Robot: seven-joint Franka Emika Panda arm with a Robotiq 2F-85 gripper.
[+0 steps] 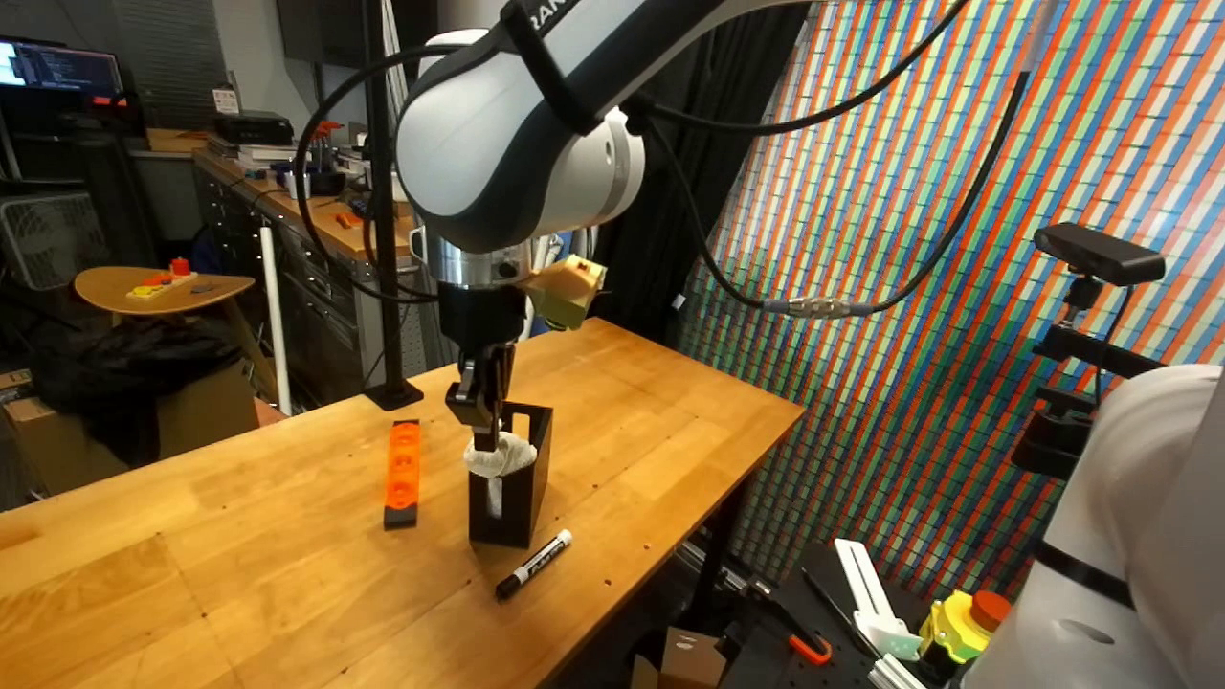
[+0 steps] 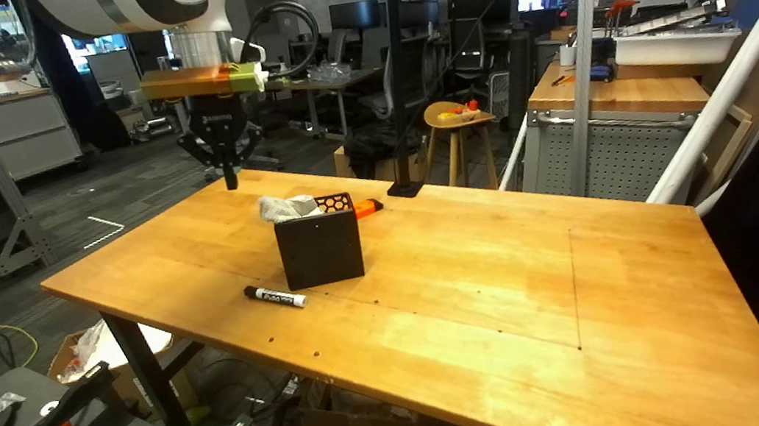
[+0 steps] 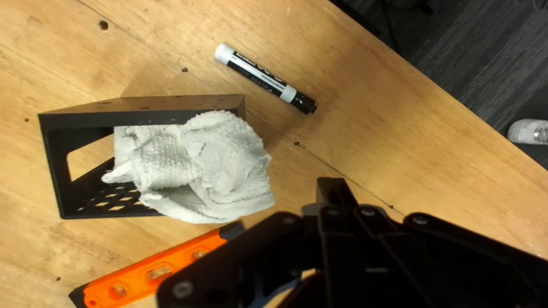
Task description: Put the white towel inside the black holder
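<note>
The white towel (image 3: pixel 222 158) lies crumpled in the mouth of the black holder (image 3: pixel 128 118), bulging above the rim and hanging out past one end. Both exterior views show the towel (image 1: pixel 512 459) (image 2: pixel 286 209) poking out over the top of the upright holder (image 1: pixel 517 512) (image 2: pixel 320 251). My gripper (image 3: pixel 332 182) is shut with nothing between its fingertips, off to the side of the towel in the wrist view. In an exterior view the gripper (image 2: pixel 231 183) hangs higher than the holder and apart from it; elsewhere the gripper (image 1: pixel 486 442) overlaps the towel in the picture. The towel's lower part is mostly hidden.
A black and white marker pen (image 3: pixel 265 79) lies on the wooden table (image 2: pixel 476 266) close to the holder. On the holder's opposite side is an orange level (image 1: pixel 402 464) with black ends. A black post (image 1: pixel 386 287) stands at the table's edge.
</note>
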